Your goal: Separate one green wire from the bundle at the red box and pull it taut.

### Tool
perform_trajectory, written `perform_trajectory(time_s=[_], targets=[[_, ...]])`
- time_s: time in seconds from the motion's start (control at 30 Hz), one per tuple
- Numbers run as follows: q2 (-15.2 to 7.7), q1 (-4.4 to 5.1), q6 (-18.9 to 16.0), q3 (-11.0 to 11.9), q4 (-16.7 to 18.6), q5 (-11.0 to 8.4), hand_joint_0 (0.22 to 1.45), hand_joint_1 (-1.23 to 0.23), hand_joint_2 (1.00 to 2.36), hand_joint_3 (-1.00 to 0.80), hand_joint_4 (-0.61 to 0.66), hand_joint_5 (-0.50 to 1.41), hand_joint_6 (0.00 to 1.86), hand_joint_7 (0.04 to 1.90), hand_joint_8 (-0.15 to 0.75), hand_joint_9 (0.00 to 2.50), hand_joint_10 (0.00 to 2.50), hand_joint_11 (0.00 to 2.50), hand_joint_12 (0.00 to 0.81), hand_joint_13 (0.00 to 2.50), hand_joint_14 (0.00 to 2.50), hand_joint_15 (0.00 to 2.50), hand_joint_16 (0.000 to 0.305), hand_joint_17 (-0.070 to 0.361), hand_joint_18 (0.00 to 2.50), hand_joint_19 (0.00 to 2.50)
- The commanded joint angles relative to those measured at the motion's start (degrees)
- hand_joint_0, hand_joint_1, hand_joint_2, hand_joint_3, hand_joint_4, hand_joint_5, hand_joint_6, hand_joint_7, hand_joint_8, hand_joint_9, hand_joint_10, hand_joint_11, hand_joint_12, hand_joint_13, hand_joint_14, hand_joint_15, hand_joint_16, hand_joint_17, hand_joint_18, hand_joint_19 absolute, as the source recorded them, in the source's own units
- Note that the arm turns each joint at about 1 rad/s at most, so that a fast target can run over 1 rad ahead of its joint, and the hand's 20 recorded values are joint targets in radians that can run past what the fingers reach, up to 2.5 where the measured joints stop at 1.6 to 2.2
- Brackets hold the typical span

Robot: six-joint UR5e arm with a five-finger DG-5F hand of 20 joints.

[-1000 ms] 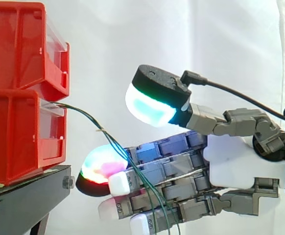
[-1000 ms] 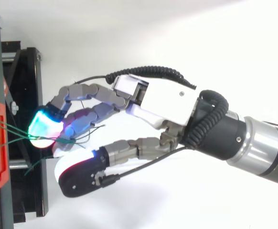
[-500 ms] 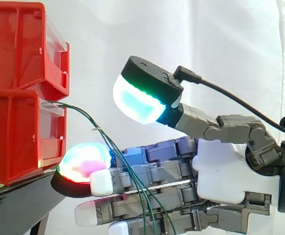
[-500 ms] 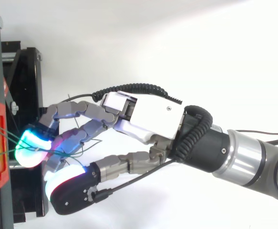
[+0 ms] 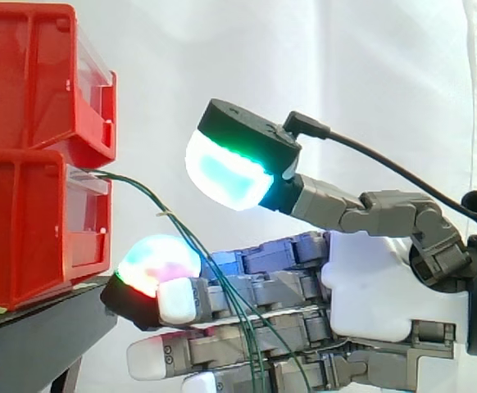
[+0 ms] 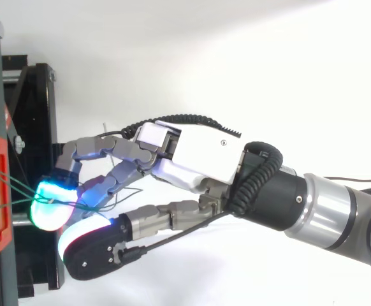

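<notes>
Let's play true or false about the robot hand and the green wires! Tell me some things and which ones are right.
1. The green wires come out of the lower red bin. True.
2. The hand is squeezing the wires with its thumb. False: the thumb is lifted high above the fingers, with a gap between them, and the wires just lie across the fingers.
3. The wires are pulled tight in a straight line. False: they curve down from the bin and hang loosely over the fingers.
4. The red bins sit on a black stand. True.
</notes>
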State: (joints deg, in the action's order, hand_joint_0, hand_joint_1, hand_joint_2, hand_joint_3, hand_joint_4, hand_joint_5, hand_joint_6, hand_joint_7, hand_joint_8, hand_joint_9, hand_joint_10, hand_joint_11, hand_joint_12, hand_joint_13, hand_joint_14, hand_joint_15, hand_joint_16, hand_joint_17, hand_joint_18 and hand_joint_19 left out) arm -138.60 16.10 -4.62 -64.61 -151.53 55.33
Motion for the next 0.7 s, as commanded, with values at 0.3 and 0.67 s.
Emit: perform_trajectory(time_s=[0.3, 0.67], targets=[[0.2, -0.02, -1.9, 1.5, -2.2, 0.13, 0.61, -0.66, 1.01, -0.34, 0.18, -0.07, 0.5, 1.42, 0.292, 1.03, 0.02, 0.55, 0.406, 0.83, 0.01, 0.36, 0.054, 0.122, 0.76, 0.46], [1.2, -0.19, -4.5, 1.5, -6.0, 1.27, 0.57, -0.63, 1.01, -0.39, 0.19, -0.1, 0.63, 1.3, 0.298, 1.05, 0.02, 0.57, 0.417, 0.85, 0.01, 0.36, 0.055, 0.124, 0.78, 0.47]])
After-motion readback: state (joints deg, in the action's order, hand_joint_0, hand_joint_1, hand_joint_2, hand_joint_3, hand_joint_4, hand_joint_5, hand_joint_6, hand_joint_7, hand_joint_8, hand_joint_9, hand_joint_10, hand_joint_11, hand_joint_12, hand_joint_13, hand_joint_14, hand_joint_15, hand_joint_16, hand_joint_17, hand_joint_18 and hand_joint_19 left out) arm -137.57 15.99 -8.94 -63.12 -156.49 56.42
